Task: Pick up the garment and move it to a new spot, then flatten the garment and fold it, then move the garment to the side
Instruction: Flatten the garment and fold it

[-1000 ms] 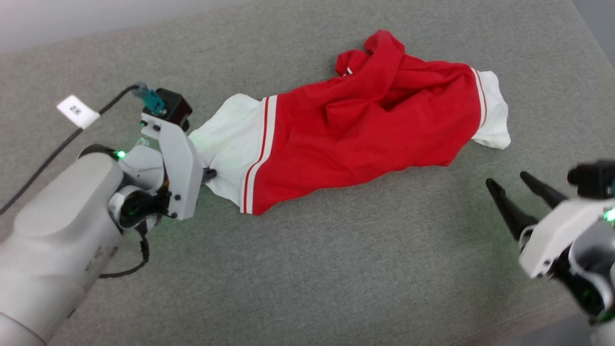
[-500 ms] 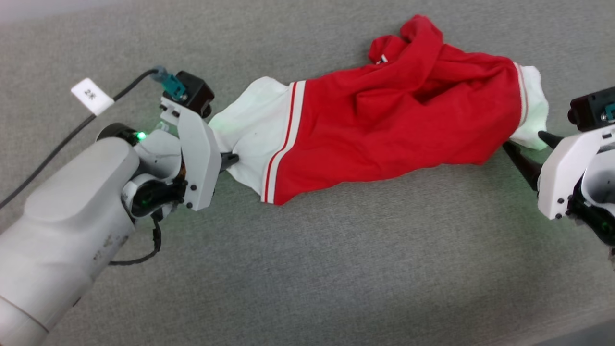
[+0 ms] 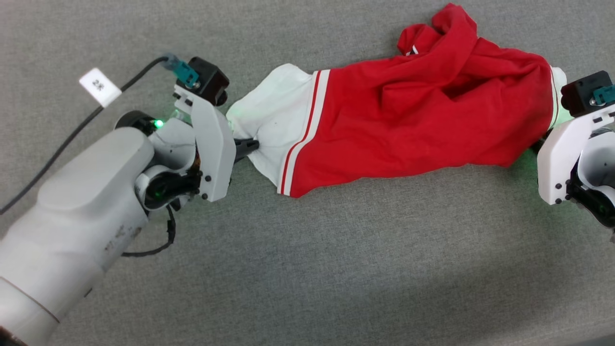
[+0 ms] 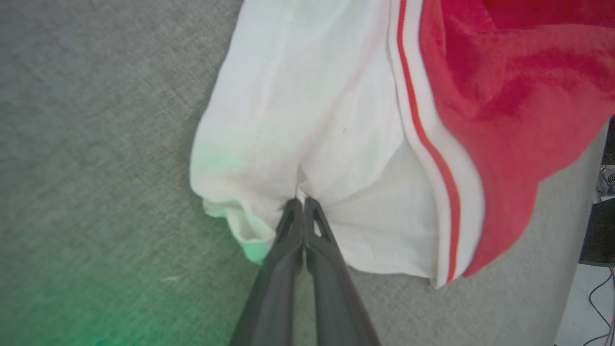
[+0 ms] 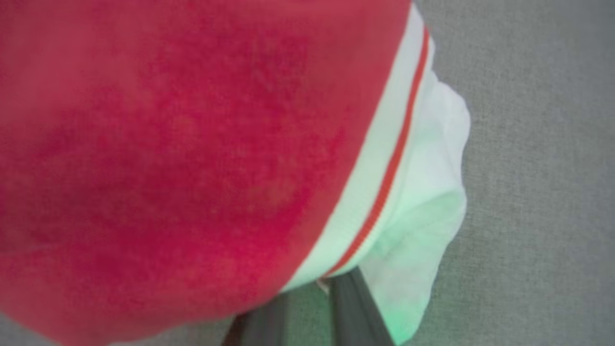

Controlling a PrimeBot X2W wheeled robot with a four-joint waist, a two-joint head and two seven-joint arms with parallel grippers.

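Observation:
The garment (image 3: 423, 125), red with white sleeves and red-white striped trim, lies crumpled and stretched sideways across the grey surface; its lettering is hidden. My left gripper (image 3: 252, 144) is shut on the white left sleeve, with the cloth pinched between its dark fingertips (image 4: 300, 204) in the left wrist view. My right gripper (image 3: 538, 144) is at the garment's right end, by the white right sleeve (image 5: 423, 216). Its fingers (image 5: 350, 312) reach under the striped edge of the garment (image 5: 192, 144), and their tips are hidden by cloth. A gap shows between the two fingers.
A black cable (image 3: 57, 149) with a white label (image 3: 99, 86) runs over the grey fabric surface (image 3: 336, 269) to my left wrist. In the left wrist view the surface's edge (image 4: 591, 158) lies beyond the garment, with floor and cables past it.
The head camera has shifted. My right gripper moved from the bare surface up to the garment's right sleeve and its fingers slid under the edge. The left gripper kept its hold.

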